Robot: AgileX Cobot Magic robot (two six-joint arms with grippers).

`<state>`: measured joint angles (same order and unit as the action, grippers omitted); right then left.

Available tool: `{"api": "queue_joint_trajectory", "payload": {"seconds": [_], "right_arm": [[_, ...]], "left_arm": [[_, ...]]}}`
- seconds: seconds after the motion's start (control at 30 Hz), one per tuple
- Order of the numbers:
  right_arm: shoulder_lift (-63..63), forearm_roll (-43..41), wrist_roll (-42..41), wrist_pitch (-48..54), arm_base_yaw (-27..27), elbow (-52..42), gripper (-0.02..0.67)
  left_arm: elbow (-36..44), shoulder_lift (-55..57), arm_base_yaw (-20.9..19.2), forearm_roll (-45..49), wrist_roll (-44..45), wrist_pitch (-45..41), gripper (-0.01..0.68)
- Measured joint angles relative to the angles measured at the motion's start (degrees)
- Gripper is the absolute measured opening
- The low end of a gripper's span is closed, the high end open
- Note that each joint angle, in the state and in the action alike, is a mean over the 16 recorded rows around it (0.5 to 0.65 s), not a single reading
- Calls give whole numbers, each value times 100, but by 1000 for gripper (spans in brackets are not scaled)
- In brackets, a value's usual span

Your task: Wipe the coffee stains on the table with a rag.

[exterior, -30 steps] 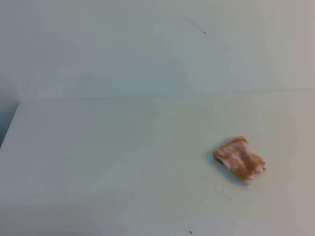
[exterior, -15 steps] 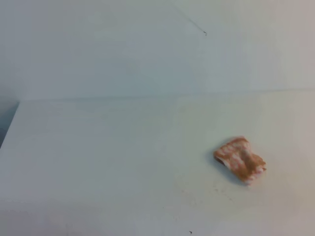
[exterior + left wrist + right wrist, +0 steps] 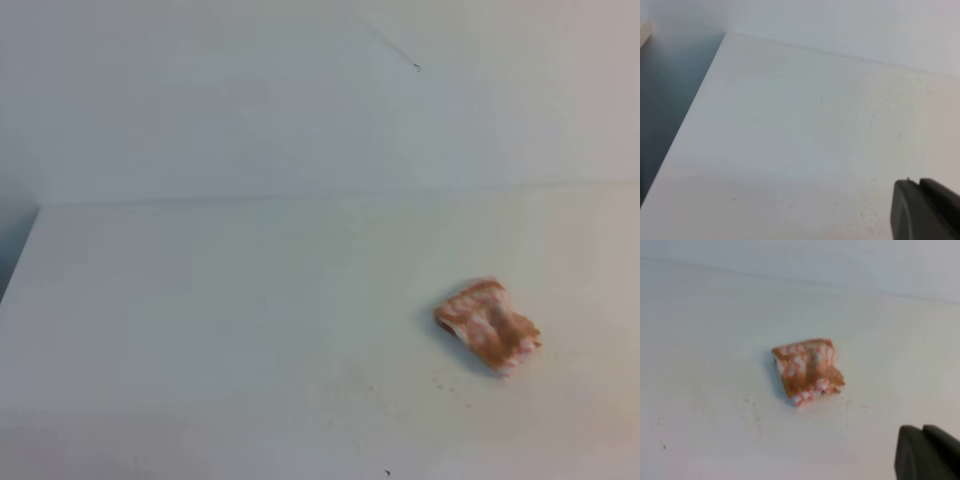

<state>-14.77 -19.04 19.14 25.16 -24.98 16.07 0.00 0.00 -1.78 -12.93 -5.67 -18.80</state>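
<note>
The rag [image 3: 808,370] sits crumpled on the white table [image 3: 700,330], orange-pink zigzag side up, nothing touching it. Faint brownish specks dot the surface just left and below it. The gripper [image 3: 926,452] pokes in bottom right, closed, well apart.

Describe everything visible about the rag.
The rag is a small, soft-looking woven cloth, orange-brown with a white zigzag pattern. It lies crumpled and folded over itself, roughly rectangular, with a ragged lower edge. It rests loose on the white table, toward the right in the high view, casting a soft shadow on its left. Nothing but the table touches it; a few faint brownish specks dot the surface just in front.
</note>
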Motion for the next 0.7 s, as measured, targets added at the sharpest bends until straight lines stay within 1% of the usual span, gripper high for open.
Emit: {"api": "queue_joint_trajectory", "payload": {"seconds": [0.13,0.27,0.5,0.6,0.7], "right_arm": [[169,12,1,-66,411,-38,-2],[464,152,-195,-196,1063,-108,-2],[1150,717,-952,-539,2411,-431,-2],[1382,861,-1255,-728,2818,-662,-2],[1549,965,-1413,-905,3081,-945,-2]], "left_arm": [[0,0,-2,-3,-3,0,-1],[0,0,-5,-6,-6,0,-1],[0,0,-9,-13,-9,0,-1],[0,0,-10,-14,-9,0,-1],[0,0,-10,-16,-9,0,-1]]}}
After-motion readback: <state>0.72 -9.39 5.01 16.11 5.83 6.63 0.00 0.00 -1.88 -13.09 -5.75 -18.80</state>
